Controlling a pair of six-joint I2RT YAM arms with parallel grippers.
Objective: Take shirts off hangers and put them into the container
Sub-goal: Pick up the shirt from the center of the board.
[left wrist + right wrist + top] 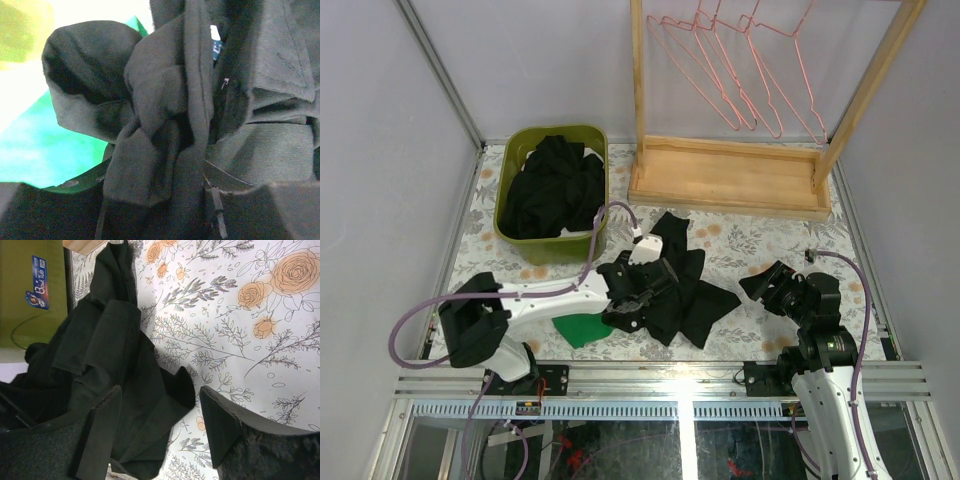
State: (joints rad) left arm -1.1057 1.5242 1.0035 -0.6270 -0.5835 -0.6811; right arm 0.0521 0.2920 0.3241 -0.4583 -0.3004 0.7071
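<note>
A black shirt (685,290) lies crumpled on the flowered table in front of the arms. My left gripper (638,292) is down on its left part. In the left wrist view, a gathered bunch of the black shirt (165,100) runs between the fingers of the left gripper (157,200), which is opening. My right gripper (767,285) stands open to the right of the shirt. Seen from the wrist, the right gripper (160,400) has the shirt's hem (110,350) under its left finger. The olive-green container (510,165) at back left holds another black shirt (555,185). Bare pink hangers (740,70) hang on the rack.
A wooden rack (730,175) with its flat base stands at the back right. A bright green cloth (582,328) lies under the left arm near the front edge, showing as the green cloth (45,145) in the left wrist view. The container's wall (20,300) shows beyond the shirt.
</note>
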